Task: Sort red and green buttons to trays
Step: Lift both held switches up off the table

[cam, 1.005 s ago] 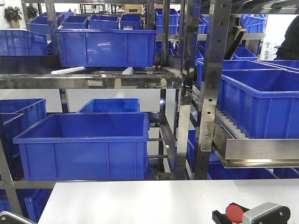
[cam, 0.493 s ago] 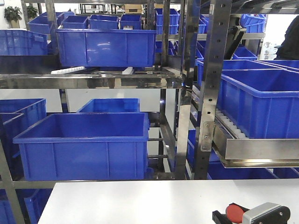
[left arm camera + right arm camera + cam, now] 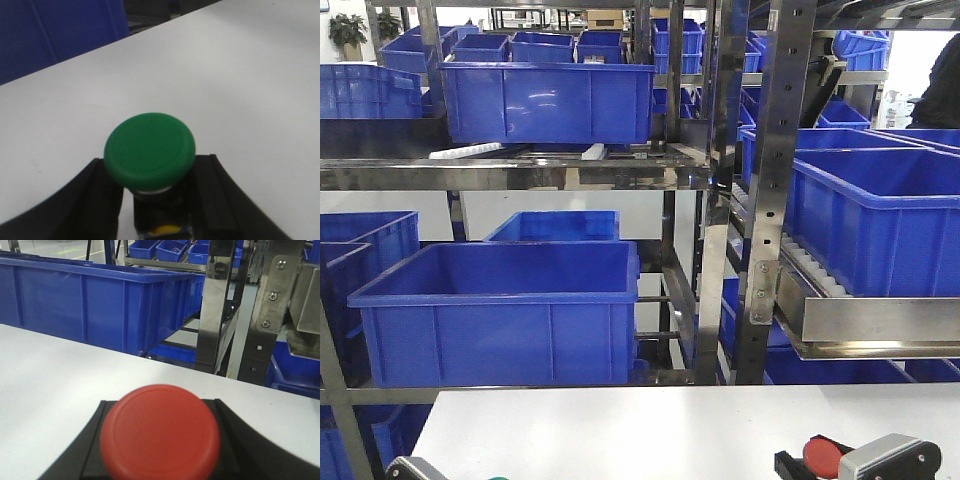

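Observation:
In the left wrist view the green button (image 3: 150,150), round green cap on a dark base, sits between my left gripper's (image 3: 156,202) black fingers (image 3: 95,200), which are shut on its base above the white table (image 3: 225,75). In the right wrist view the red button (image 3: 160,432) fills the space between my right gripper's (image 3: 160,450) black fingers (image 3: 240,440), which are shut on it. In the front view the red button (image 3: 823,455) shows at the bottom right in the right gripper (image 3: 800,463), and the left gripper's grey body (image 3: 415,468) shows at the bottom left. Both trays are out of view.
Steel racks (image 3: 775,200) with several deep blue crates (image 3: 500,310) stand right behind the white table's far edge (image 3: 620,392). A sloped roller shelf (image 3: 860,320) juts out at the right. A blue crate (image 3: 100,305) and rack posts (image 3: 215,305) lie ahead of the right gripper.
The left gripper has come back into the bottom left of the front view, further right, with a sliver of green beside it. The right gripper and red button have not moved.

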